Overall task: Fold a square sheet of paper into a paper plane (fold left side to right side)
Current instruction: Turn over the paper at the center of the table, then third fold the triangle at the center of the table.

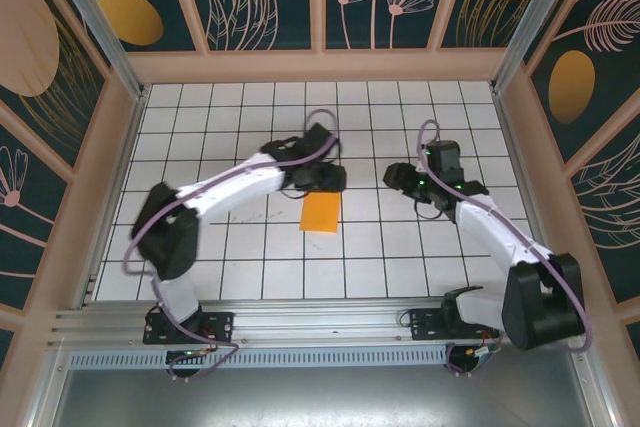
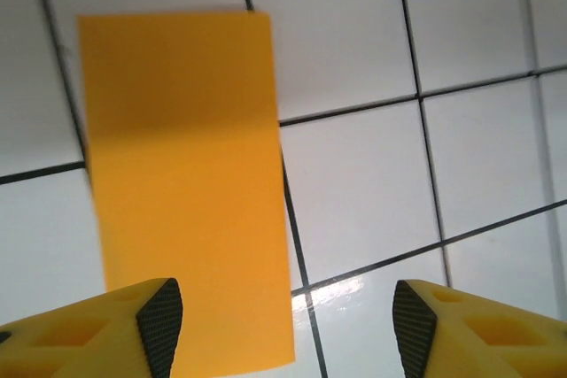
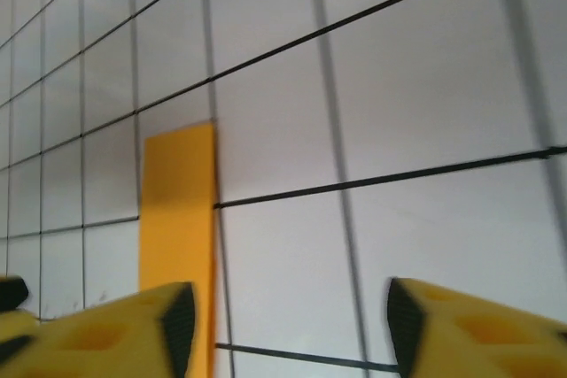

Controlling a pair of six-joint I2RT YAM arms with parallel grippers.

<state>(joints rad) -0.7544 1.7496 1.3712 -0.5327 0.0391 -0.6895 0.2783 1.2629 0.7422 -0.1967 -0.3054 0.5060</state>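
Observation:
The orange sheet of paper point(image 1: 320, 213) lies flat on the white tiled table as a plain upright rectangle about one tile wide. My left gripper point(image 1: 322, 183) hovers over its far end. In the left wrist view the paper point(image 2: 186, 183) runs under the left yellow finger point(image 2: 151, 325), and that gripper point(image 2: 288, 316) stands open partly over the paper with nothing held. My right gripper point(image 1: 392, 175) is about two tiles to the right of the sheet. In the right wrist view the paper point(image 3: 177, 210) lies left of the open jaws point(image 3: 288, 316), which are empty.
The tiled table point(image 1: 240, 137) is boxed in by wooden walls point(image 1: 115, 157) on the left, right and far sides. An aluminium rail point(image 1: 320, 325) carrying both arm bases runs along the near edge. Bare tiles surround the paper.

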